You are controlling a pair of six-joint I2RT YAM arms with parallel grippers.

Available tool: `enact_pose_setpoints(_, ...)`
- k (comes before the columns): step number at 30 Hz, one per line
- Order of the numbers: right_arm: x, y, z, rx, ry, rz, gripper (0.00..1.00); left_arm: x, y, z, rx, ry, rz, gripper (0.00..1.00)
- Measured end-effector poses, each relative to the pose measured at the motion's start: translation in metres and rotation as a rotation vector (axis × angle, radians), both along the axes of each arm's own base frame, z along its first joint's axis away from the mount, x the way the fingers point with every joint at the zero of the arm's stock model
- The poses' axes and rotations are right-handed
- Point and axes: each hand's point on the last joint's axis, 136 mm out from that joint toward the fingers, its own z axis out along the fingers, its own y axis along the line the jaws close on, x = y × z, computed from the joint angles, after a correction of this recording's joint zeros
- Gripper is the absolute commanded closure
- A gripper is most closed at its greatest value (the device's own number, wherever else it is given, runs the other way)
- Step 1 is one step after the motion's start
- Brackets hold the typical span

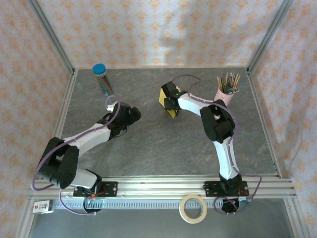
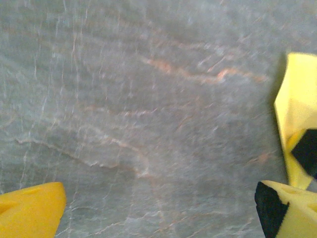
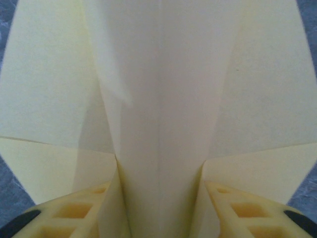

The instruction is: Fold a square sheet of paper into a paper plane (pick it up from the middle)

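The paper plane (image 1: 166, 95) is a pale yellow folded sheet lying at the middle back of the table, and its edge shows at the right of the left wrist view (image 2: 297, 99). In the right wrist view its raised centre fold (image 3: 161, 124) runs between my right fingers (image 3: 94, 208), with the side flaps spread over them. My right gripper (image 1: 172, 105) sits on the paper with its jaws apart, one either side of that fold, not pinching it flat. My left gripper (image 1: 130, 115) hangs wide open (image 2: 158, 213) over bare table, left of the paper, with nothing in it.
A tube with a blue cap (image 1: 100, 78) stands at the back left. A pink cup of pencils (image 1: 227, 90) stands at the back right, close to my right arm. A roll of tape (image 1: 193, 208) lies in front of the rail. Metal posts frame the grey table (image 1: 148, 144).
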Motion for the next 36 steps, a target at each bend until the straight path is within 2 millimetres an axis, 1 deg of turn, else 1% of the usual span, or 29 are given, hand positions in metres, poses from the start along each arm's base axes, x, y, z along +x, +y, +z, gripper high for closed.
enact_pose_setpoints(2, -0.001, -0.003, 0.008, 0.004, 0.0, -0.01, 0.45, 0.006, 0.005, 0.022, 0.006, -0.051, 0.019, 0.01)
enact_pose_setpoints(4, 0.0, -0.004, 0.027, 0.024, -0.025, -0.02, 0.39, 0.01, 0.011, 0.043, 0.017, -0.1, 0.037, 0.01)
enact_pose_setpoints(6, 0.003, -0.004, 0.057, 0.062, -0.074, -0.035, 0.35, 0.013, 0.018, 0.065, 0.029, -0.153, 0.06, 0.01)
enact_pose_setpoints(8, 0.004, -0.007, 0.096, 0.111, -0.149, -0.05, 0.31, 0.014, 0.026, 0.085, 0.047, -0.209, 0.085, 0.01)
enact_pose_setpoints(10, 0.002, -0.014, 0.133, 0.155, -0.228, -0.074, 0.26, 0.012, 0.037, 0.102, 0.073, -0.256, 0.113, 0.01)
enact_pose_setpoints(11, -0.001, -0.021, 0.152, 0.176, -0.275, -0.088, 0.23, 0.01, 0.043, 0.11, 0.089, -0.279, 0.13, 0.01)
enact_pose_setpoints(13, -0.011, -0.037, 0.181, 0.2, -0.364, -0.125, 0.14, 0.006, 0.055, 0.125, 0.121, -0.331, 0.163, 0.01)
enact_pose_setpoints(15, -0.023, -0.058, 0.198, 0.205, -0.447, -0.172, 0.04, -0.002, 0.069, 0.134, 0.156, -0.382, 0.199, 0.01)
enact_pose_setpoints(16, -0.03, -0.071, 0.202, 0.201, -0.484, -0.2, 0.0, -0.006, 0.077, 0.136, 0.177, -0.402, 0.22, 0.01)
enact_pose_setpoints(18, -0.046, -0.097, 0.203, 0.182, -0.55, -0.262, 0.0, -0.015, 0.094, 0.134, 0.219, -0.426, 0.264, 0.01)
enact_pose_setpoints(22, -0.075, -0.154, 0.188, 0.107, -0.649, -0.397, 0.0, -0.027, 0.127, 0.12, 0.332, -0.446, 0.334, 0.01)
enact_pose_setpoints(25, -0.091, -0.192, 0.173, 0.041, -0.711, -0.495, 0.0, -0.039, 0.139, 0.101, 0.423, -0.462, 0.339, 0.01)
enact_pose_setpoints(28, -0.105, -0.224, 0.156, -0.022, -0.744, -0.587, 0.0, -0.05, 0.15, 0.082, 0.507, -0.452, 0.347, 0.01)
enact_pose_setpoints(31, -0.113, -0.252, 0.144, -0.064, -0.763, -0.672, 0.0, -0.057, 0.167, 0.067, 0.576, -0.433, 0.379, 0.01)
enact_pose_setpoints(33, -0.118, -0.268, 0.138, -0.081, -0.779, -0.714, 0.0, -0.059, 0.176, 0.057, 0.613, -0.411, 0.388, 0.01)
enact_pose_setpoints(36, -0.123, -0.282, 0.129, -0.095, -0.801, -0.741, 0.0, -0.058, 0.184, 0.044, 0.659, -0.383, 0.374, 0.01)
